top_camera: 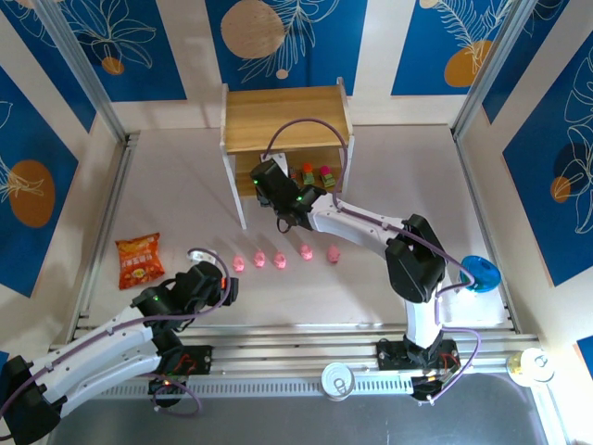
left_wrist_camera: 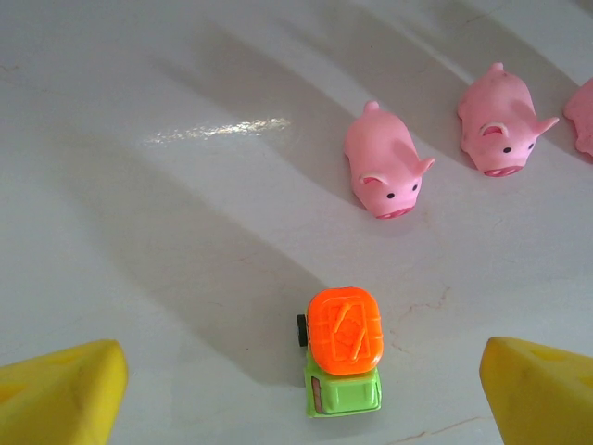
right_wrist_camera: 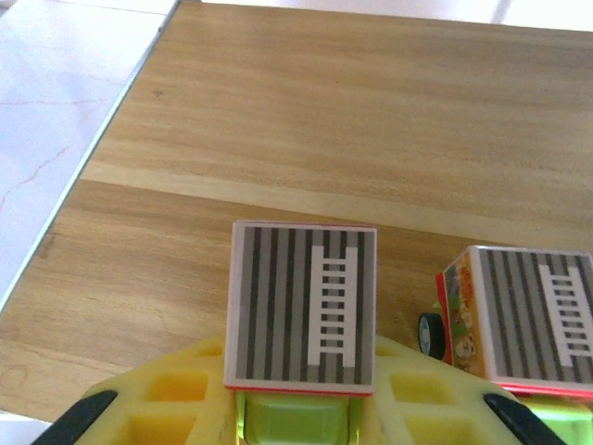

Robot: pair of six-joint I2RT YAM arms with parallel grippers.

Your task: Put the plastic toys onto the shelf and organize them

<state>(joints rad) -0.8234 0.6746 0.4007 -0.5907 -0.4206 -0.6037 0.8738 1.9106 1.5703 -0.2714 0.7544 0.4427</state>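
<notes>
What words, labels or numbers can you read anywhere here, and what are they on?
No text is readable.
Snack bag: print too small to read.
Held truck: ladder pattern on top, no letters.
Truck beside it: same pattern; side sticker too blurred to read.

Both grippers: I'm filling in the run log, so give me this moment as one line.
left gripper: open, flanking orange-topped truck on table | right gripper: shut on striped-top truck over shelf | pink pigs: on table
</notes>
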